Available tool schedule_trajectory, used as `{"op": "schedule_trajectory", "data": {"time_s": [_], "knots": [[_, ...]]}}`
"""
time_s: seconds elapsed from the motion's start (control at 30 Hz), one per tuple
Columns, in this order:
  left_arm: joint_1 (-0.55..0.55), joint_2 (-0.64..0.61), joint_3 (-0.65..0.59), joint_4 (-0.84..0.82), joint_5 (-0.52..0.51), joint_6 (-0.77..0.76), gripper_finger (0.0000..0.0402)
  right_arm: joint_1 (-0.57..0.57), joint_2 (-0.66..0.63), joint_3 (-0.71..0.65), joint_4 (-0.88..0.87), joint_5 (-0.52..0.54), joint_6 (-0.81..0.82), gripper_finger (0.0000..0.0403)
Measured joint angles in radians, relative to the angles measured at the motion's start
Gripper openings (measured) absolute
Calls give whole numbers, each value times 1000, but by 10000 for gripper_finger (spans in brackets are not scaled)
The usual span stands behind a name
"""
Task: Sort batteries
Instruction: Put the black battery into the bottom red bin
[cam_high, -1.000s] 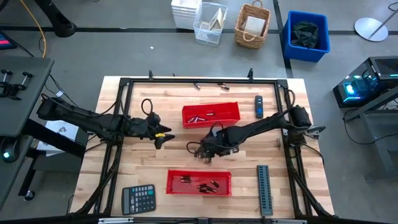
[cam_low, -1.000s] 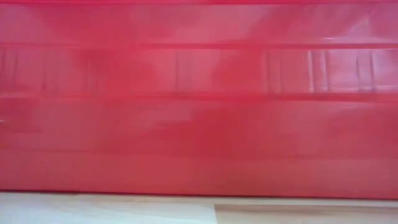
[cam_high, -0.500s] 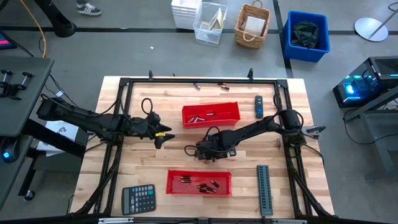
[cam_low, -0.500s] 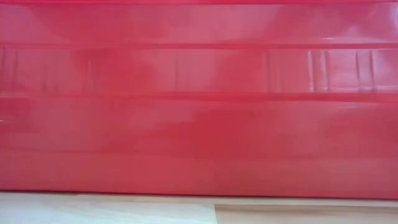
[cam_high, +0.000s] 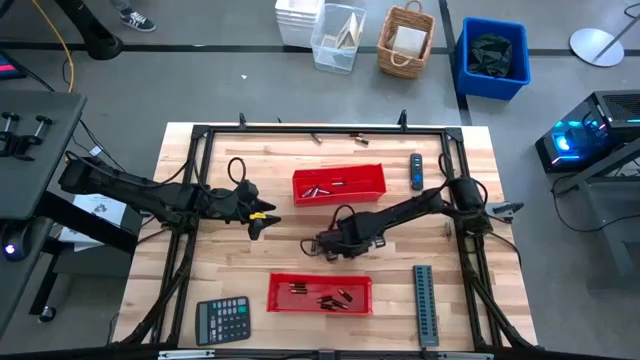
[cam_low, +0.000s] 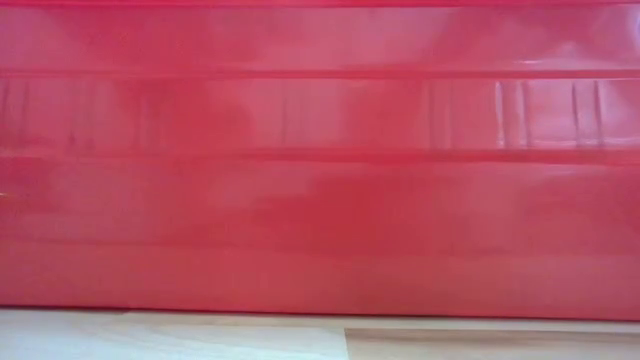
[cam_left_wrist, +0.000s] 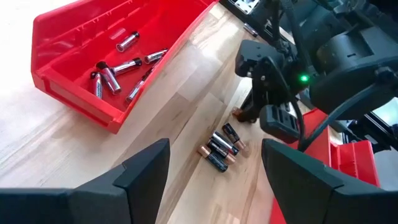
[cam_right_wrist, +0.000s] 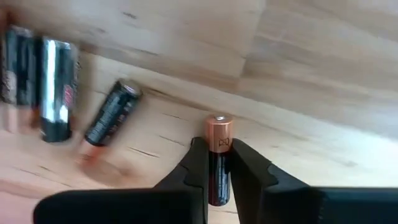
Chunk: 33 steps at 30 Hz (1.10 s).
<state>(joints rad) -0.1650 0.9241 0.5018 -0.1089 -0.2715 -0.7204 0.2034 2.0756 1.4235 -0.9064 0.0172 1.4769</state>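
Note:
Two red trays hold batteries: the far one (cam_high: 338, 185) (cam_left_wrist: 68, 68) and the near one (cam_high: 320, 292), whose wall (cam_low: 320, 160) fills the low view. A few loose batteries (cam_left_wrist: 221, 149) (cam_right_wrist: 111, 113) lie on the wood at the table's middle. My right gripper (cam_high: 325, 245) (cam_right_wrist: 219, 168) points down there, shut on one battery (cam_right_wrist: 219, 143). My left gripper (cam_high: 262, 222) (cam_left_wrist: 214, 174) hangs open above the table left of the middle, with nothing between its fingers. My right gripper pinches a copper-ended battery by its dark body (cam_right_wrist: 219, 163) between the two fingers. The fingers come from above and lie across it. Its copper end (cam_right_wrist: 219, 127) sticks out past the fingertips. I cannot tell whether it rests on the wood or is clear of it.
A calculator (cam_high: 222, 320) lies at the near left and a grey ridged strip (cam_high: 426, 305) at the near right. A black-and-blue device (cam_high: 416, 170) sits at the far right. Black frame rails (cam_high: 190, 200) border the wood.
My right arm has sunk lower over the loose batteries at the table's middle, its gripper staying nearly over the same spot.

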Motion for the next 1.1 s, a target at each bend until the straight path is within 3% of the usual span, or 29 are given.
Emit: {"op": "schedule_trajectory", "data": {"time_s": [0.13,0.3,0.5,0.7,0.9,1.1], "knots": [[0,-3,0,1,26,0,247,24,-56,-12,-103,42,-36,32],[6,-3,0,1,26,14,247,88,-250,-7,-114,102,-76,32],[36,-3,0,1,26,25,247,234,-404,-4,226,169,-157,32],[55,-3,0,3,27,25,247,333,-339,-5,500,161,-232,32],[55,-3,1,9,29,25,247,325,-248,-6,493,139,-201,32],[55,-3,1,9,33,25,247,304,-223,-6,487,121,-203,89]]}}
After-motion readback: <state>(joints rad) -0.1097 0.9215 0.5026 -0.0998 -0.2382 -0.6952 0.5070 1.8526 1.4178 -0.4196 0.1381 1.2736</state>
